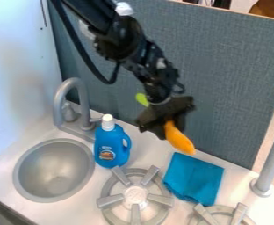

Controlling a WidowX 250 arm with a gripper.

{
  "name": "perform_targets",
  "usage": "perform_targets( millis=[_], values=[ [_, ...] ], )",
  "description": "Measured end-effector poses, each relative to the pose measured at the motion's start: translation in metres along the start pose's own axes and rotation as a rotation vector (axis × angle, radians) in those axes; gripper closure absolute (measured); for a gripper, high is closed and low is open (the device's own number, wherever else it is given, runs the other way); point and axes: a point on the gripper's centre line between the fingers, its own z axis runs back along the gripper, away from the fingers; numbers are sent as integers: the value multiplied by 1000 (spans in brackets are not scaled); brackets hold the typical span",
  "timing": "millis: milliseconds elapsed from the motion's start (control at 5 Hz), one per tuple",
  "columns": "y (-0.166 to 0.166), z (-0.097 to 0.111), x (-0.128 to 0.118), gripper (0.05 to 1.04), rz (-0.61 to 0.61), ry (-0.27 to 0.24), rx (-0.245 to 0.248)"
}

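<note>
Jaws of my gripper are narrowed on an orange piece, held up over the bench.
I have it near its upper end; long axis slants down and toward the view's right from the jaws, rounded free end just above the top edge of the blue cloth as seen here, height over it hard to judge. Burner sits lower left of the piece, blue bottle to its left, sink farther left. Green bit up-left of the jaws, can't tell if same object.
</note>
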Motion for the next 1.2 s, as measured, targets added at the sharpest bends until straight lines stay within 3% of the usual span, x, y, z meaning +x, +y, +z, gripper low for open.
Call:
perform_targets(
  millis=[200,400,600,800,1000,1200],
  values=[
    [17,-24,33,556,255,6,18],
    [36,-48,61,556,525,-23,75],
    [47,-70,65,556,587,-36,153],
    [57,-80,62,506,593,-47,201],
    [61,-83,61,199,573,-50,214],
    [71,-86,49,62,559,-44,254]
  ],
)
